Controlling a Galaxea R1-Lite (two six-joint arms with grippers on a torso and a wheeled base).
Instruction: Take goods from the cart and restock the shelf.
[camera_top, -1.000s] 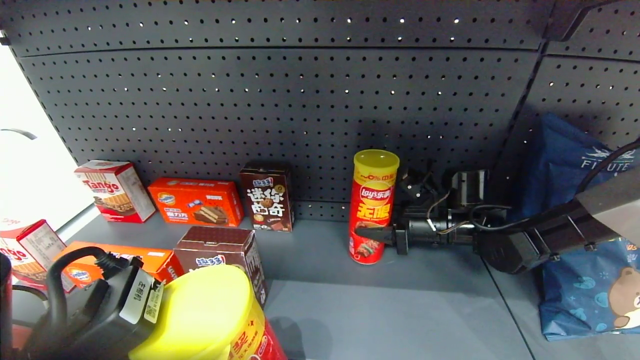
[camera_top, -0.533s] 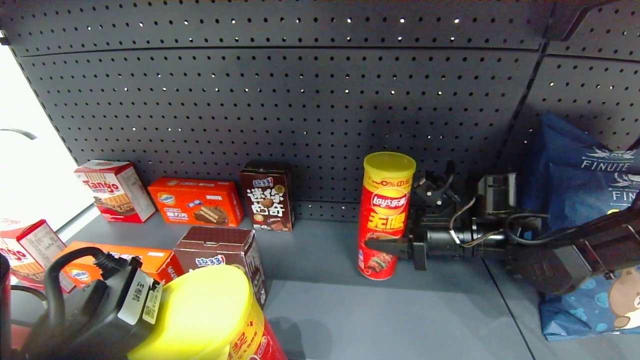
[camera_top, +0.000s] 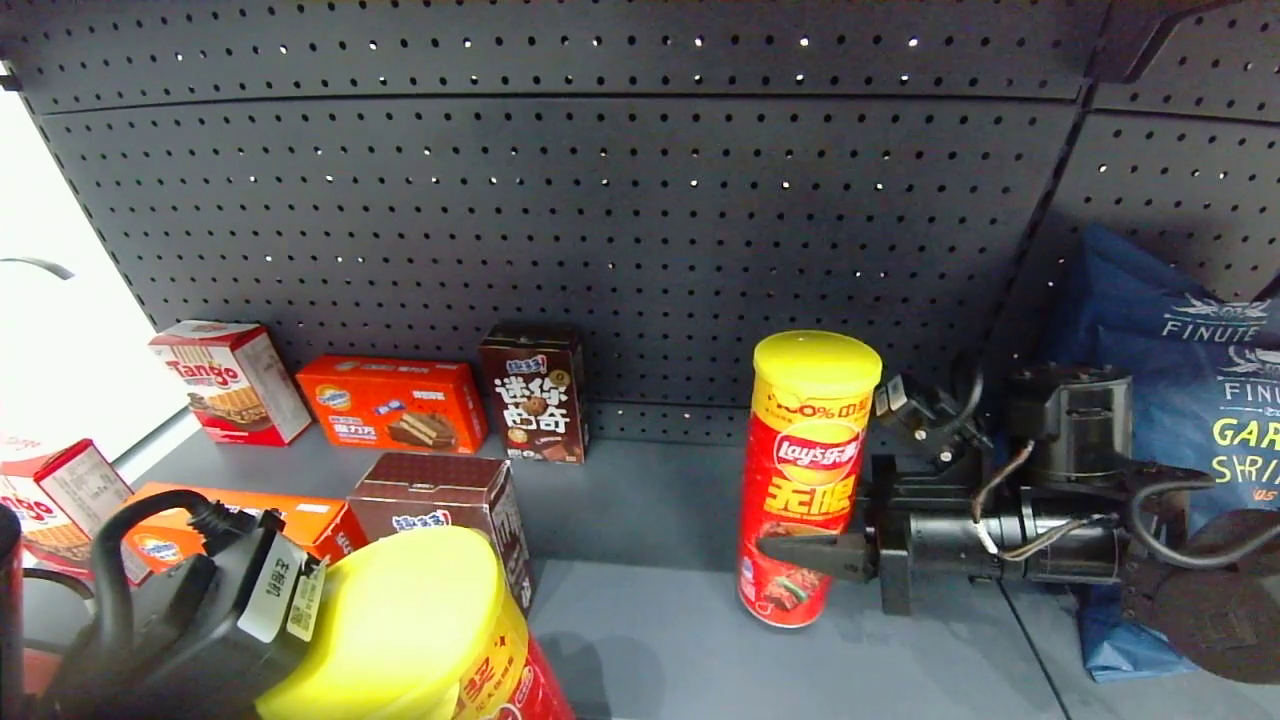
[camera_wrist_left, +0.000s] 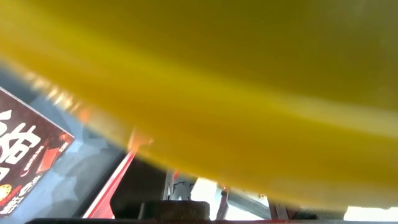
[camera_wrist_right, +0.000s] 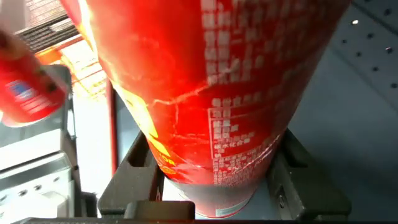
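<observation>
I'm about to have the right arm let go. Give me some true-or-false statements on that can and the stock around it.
1. The right gripper is shut on the red cylindrical chip can with a yellow lid. True.
2. That can lies on its side. False: it is upright.
3. A dark brown box stands against the perforated back panel, to the can's left. True.
4. The flat orange box is to the right of the dark brown box. False: it is to that box's left, also at the back.
5. The blue bag is at the shelf's left end. False: it is on the right, behind the right arm.
</observation>
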